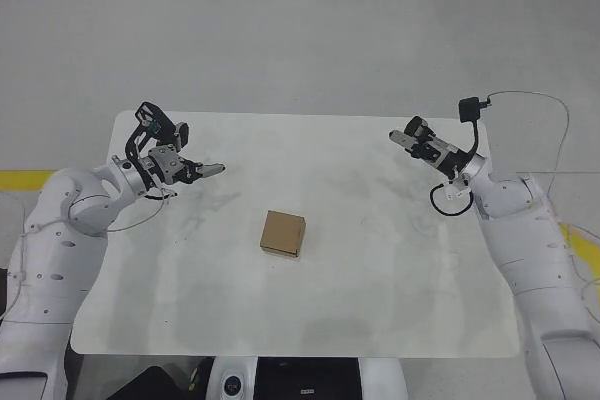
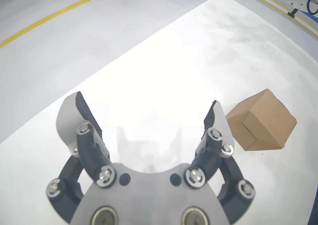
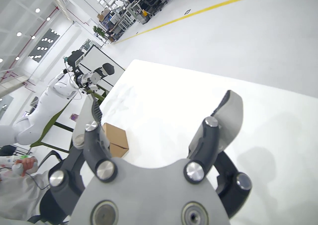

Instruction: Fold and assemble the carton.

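Carton (image 1: pixel 282 233) stands closed (flaps folded in, as far as shows) near the middle of the white surface (image 1: pixel 400 300), touching neither arm. Left pincer (image 2: pixel 147 98) hovers over the surface's far left part, jaws spread wide and empty. Right pincer (image 3: pixel 161 95) hangs over the far right corner, likewise spread and empty, well apart from the carton.
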Controlling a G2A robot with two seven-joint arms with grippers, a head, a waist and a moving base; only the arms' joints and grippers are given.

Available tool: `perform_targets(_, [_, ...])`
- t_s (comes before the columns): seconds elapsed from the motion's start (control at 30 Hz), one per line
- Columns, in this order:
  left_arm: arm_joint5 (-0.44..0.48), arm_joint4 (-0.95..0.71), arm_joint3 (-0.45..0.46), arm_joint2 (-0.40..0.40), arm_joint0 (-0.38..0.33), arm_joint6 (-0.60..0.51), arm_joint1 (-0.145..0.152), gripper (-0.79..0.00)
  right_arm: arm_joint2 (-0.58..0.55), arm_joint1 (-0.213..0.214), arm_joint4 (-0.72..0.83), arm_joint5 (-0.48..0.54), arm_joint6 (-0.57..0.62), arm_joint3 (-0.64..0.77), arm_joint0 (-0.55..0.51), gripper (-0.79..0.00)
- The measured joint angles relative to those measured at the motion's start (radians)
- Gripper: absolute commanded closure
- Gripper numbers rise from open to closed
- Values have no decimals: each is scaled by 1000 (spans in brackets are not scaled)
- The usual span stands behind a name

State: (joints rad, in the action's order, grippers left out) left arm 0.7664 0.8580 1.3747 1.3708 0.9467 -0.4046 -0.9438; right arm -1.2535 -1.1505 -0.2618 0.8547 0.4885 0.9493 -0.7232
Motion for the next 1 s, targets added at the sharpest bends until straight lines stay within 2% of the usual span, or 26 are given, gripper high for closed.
perform_targets(0.13, [-1,-25,-43,4,-38,-8,1,-785,-39,12,-128,5,-108,-5,5,-785])
perform_targets(0.23, [1,-33,-63,5,-66,-13,1,-785,-51,17,-179,-12,-130,-17,12,-785])
perform_targets(0.53, [-1,-35,-93,-2,-121,18,0,-785,-45,20,-209,-28,-139,-51,41,-785])
perform_targets(1.0, [-2,-38,-95,-3,-122,18,0,-784,-45,20,-209,-28,-139,-51,41,-785])
